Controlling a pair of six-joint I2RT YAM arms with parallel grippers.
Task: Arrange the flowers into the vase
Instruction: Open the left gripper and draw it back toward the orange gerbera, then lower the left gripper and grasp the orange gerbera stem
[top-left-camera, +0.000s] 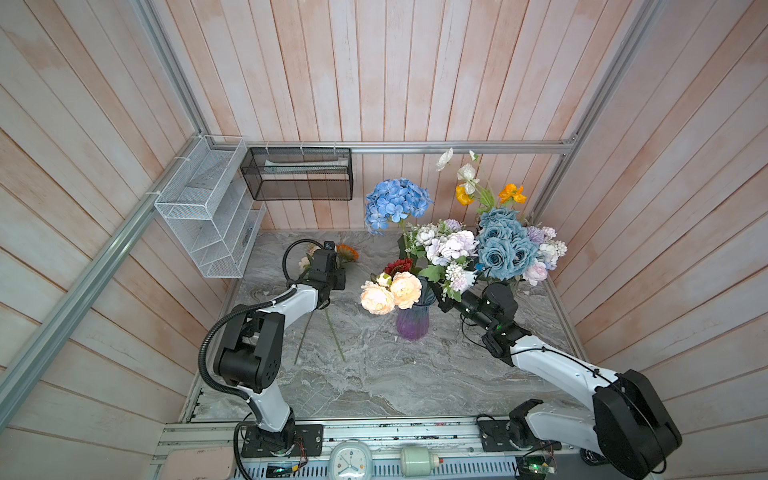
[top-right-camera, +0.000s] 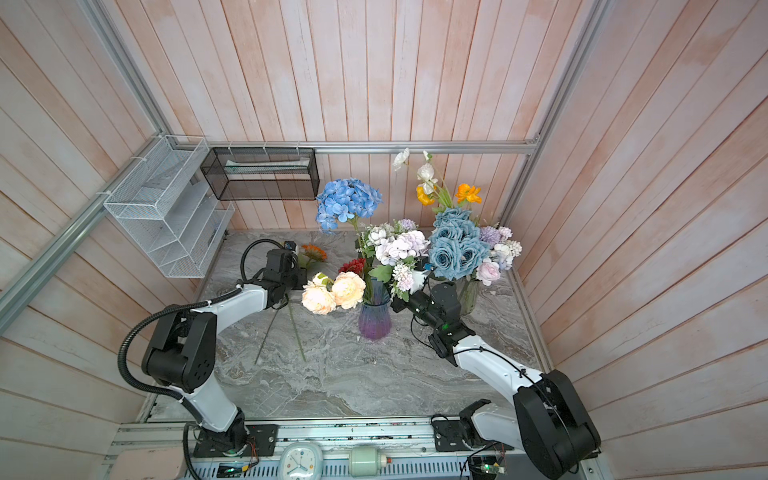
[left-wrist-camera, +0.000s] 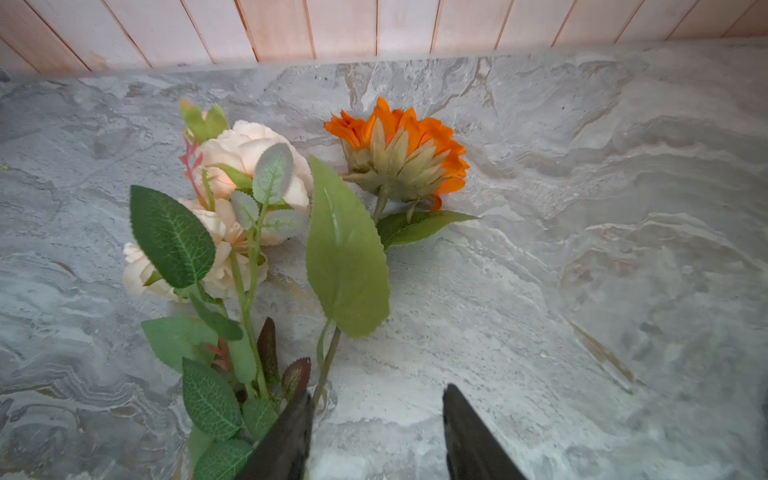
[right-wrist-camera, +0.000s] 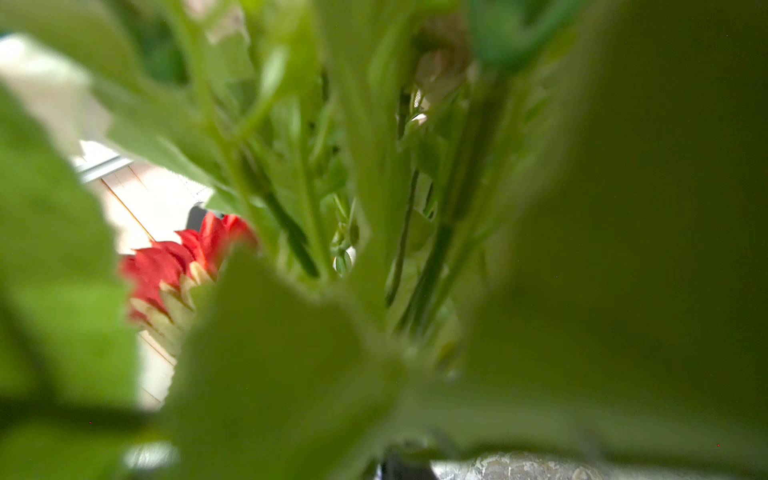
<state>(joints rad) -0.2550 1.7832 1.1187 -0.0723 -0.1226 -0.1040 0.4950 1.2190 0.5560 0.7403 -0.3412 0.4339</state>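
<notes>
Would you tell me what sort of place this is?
Likely a mock-up robot test booth, not a real room: plank walls in an aluminium frame, a marble-look tabletop, a left arm and right arm bolted to a front rail.

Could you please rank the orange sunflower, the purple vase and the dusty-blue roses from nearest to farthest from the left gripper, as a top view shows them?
From the left gripper:
1. Orange sunflower, lying flat just behind it, toward the back wall.
2. Purple vase, standing in the middle, to its right.
3. Dusty-blue roses, raised in the bunch at the far right.
</notes>
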